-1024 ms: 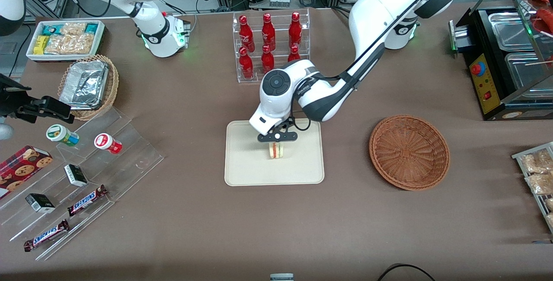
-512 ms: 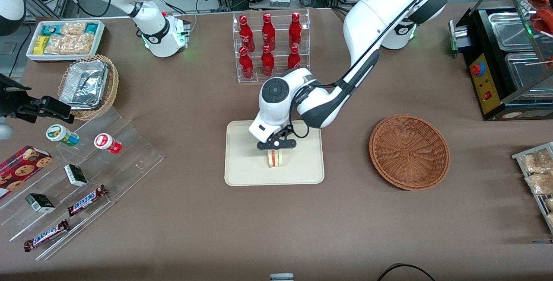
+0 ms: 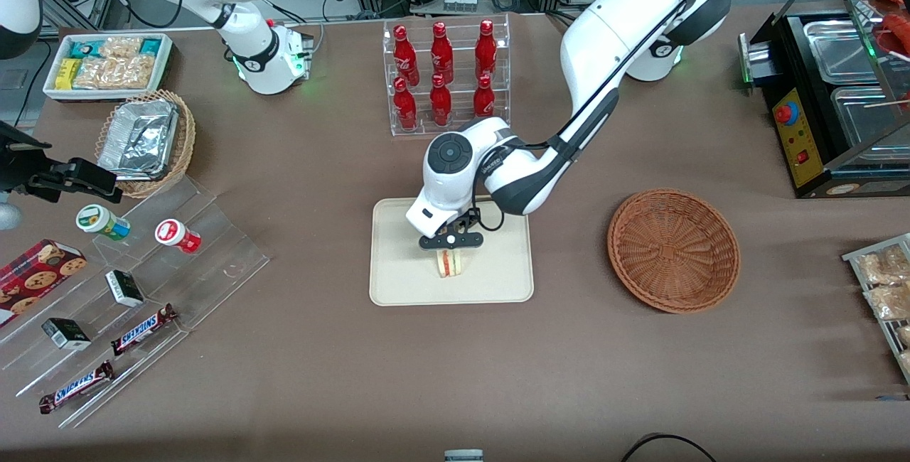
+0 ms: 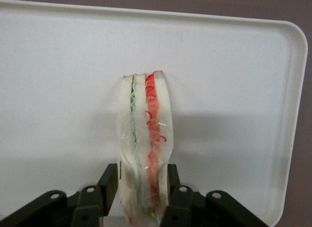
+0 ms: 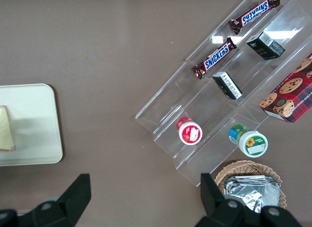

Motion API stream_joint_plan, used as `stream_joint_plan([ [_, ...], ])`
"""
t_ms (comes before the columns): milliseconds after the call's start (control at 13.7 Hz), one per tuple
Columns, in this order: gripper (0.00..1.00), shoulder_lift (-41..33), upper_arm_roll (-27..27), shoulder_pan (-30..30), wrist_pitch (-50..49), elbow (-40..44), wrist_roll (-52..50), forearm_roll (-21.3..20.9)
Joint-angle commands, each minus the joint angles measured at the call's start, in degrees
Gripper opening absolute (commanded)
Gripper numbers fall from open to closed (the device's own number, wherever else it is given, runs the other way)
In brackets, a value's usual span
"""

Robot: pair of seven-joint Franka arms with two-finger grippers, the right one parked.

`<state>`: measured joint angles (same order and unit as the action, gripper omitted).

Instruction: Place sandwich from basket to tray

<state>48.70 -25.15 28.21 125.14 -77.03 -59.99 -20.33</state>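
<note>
The sandwich (image 3: 448, 264) (image 4: 145, 134), a wedge of white bread with red and green filling, stands on edge with my left gripper (image 3: 449, 254) (image 4: 143, 175) shut on it. Both black fingers (image 4: 108, 180) press its flat bread sides. It is low over the middle of the cream tray (image 3: 405, 274) (image 4: 58, 80); whether it touches the tray I cannot tell. The parked arm's wrist view shows the sandwich (image 5: 5, 129) over the tray (image 5: 29, 114). The reddish-brown wicker basket (image 3: 673, 249) sits empty beside the tray, toward the working arm's end.
A clear rack of red bottles (image 3: 444, 71) stands farther from the front camera than the tray. Acrylic steps with snacks (image 3: 142, 270), a tan basket with a foil container (image 3: 146, 138) and a white snack bin (image 3: 106, 64) lie toward the parked arm's end. A black machine (image 3: 839, 92) stands at the working arm's end.
My gripper has come down with the sandwich in it, ending lower over the tray and slightly nearer the front camera. The grip stays the same.
</note>
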Motion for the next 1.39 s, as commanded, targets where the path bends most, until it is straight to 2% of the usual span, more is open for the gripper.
stream_joint_plan([
  [0,0.99,-1.5,0.7,0.8,-5.4,1.8,-0.7,-1.1],
  [293,0.99,-8.8,0.7,0.2,-15.5,1.8,-4.3,-0.8],
  [512,0.99,-15.5,0.5,-3.2,-24.2,1.1,-7.2,-0.3],
  [659,0.99,-19.8,0.4,-5.9,-28.5,0.9,-6.3,3.3],
  [878,0.99,-25.7,0.4,-9.0,-33.4,-0.7,-3.7,5.6],
  [1171,0.99,-32.1,0.4,-15.0,-34.0,-5.3,-1.2,6.1],
  [1317,0.99,-33.8,0.4,-18.4,-36.1,-5.9,4.1,6.4],
])
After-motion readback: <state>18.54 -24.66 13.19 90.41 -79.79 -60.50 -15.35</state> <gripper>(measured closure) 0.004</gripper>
